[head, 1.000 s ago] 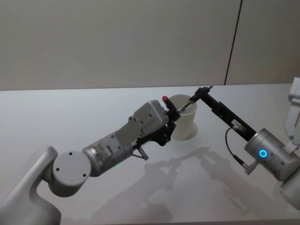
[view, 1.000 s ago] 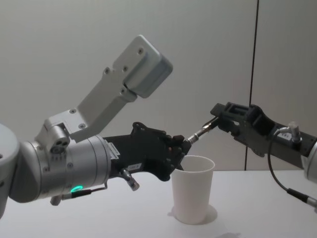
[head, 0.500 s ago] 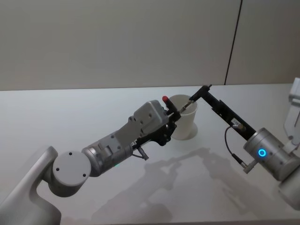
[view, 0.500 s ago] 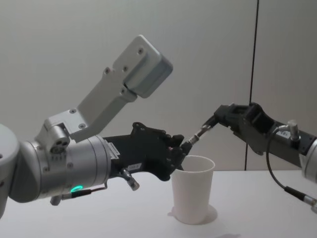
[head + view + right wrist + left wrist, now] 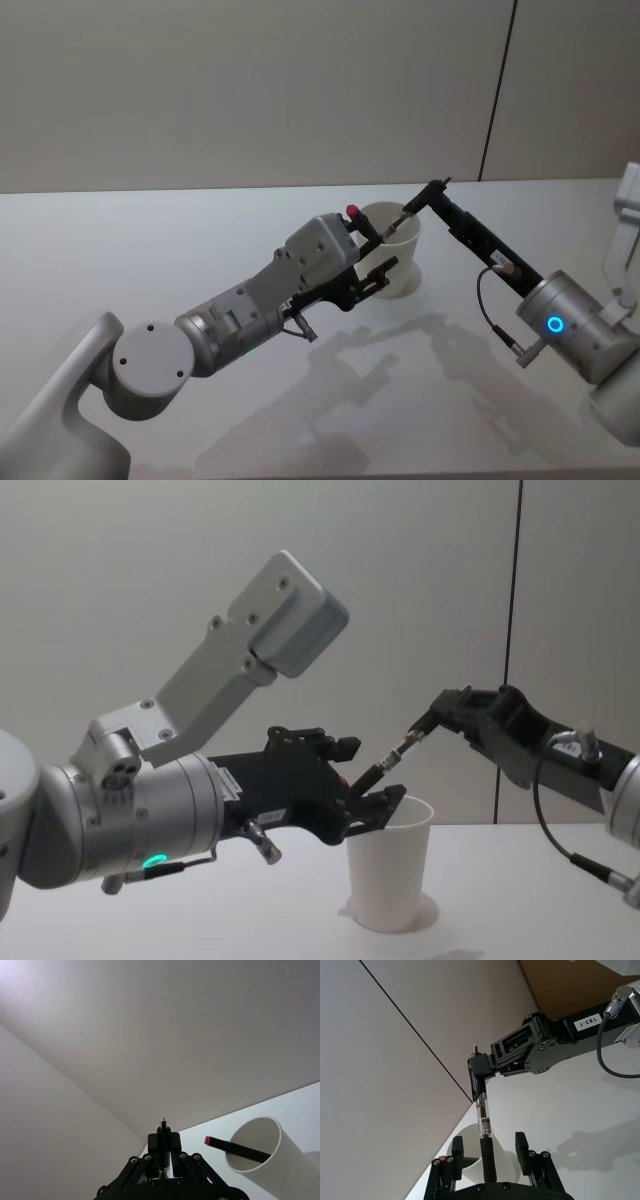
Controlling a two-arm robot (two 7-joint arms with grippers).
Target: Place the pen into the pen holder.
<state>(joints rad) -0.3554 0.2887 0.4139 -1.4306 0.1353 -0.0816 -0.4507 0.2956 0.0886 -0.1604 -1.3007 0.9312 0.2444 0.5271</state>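
L gripper [image 5: 365, 780] nearest, reaching in from the left at rim height of the pen holder [image 5: 389, 865]; fingers apart, one above and one below the pen [image 5: 378, 771], not clamped on it. In L wrist view the fingers [image 5: 521, 1146] stand either side of the pen [image 5: 485, 1145] w/ clear gaps.

Pen tilted over the cup mouth: black lower end [image 5: 352, 211] sits between the L fingers, shaft crosses above the opening [image 5: 391, 225], far end up toward R gripper [image 5: 428, 192].

R gripper comes in from the right, beyond the cup, fingers closed on the pen's upper end [image 5: 481, 1102].

Cup upright on white table [image 5: 150, 240]. Grey wall [image 5: 250, 90] behind.
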